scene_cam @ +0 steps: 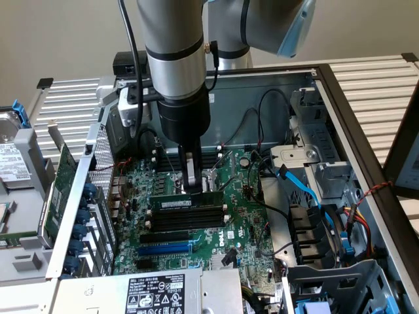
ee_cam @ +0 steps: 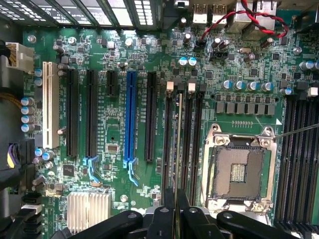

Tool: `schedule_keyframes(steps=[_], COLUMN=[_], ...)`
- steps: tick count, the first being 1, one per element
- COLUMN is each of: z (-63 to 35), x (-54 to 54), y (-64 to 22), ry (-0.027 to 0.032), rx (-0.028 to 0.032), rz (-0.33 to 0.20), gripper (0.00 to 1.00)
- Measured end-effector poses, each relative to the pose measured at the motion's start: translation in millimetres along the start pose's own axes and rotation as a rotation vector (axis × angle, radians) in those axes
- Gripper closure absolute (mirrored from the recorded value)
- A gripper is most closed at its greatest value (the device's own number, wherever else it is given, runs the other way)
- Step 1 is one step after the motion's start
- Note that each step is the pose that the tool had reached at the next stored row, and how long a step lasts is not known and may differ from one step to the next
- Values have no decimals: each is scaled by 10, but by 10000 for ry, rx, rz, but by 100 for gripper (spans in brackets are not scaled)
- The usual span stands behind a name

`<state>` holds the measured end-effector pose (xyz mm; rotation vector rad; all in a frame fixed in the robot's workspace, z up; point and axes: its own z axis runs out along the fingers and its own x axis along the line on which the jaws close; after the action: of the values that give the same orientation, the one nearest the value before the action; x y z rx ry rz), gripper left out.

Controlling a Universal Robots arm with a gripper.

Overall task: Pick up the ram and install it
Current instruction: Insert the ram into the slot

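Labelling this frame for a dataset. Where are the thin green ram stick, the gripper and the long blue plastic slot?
thin green ram stick (scene_cam: 174, 203): exterior view, its white label.
gripper (scene_cam: 190, 190): exterior view, between its fingertips.
long blue plastic slot (ee_cam: 131, 117): wrist view, middle of its length.

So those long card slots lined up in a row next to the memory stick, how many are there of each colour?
White slots: 1
Blue slots: 1
Black slots: 4, one of them short
Total: 6, leaving out the memory slots beside the ram.
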<state>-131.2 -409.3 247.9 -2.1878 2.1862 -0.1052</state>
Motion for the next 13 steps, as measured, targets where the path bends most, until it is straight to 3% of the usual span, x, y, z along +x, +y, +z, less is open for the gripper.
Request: schedule_keyframes(steps=[13], z=[26], x=[18], y=[9], ry=[-2], rx=[24], rz=[-20], gripper=[86])
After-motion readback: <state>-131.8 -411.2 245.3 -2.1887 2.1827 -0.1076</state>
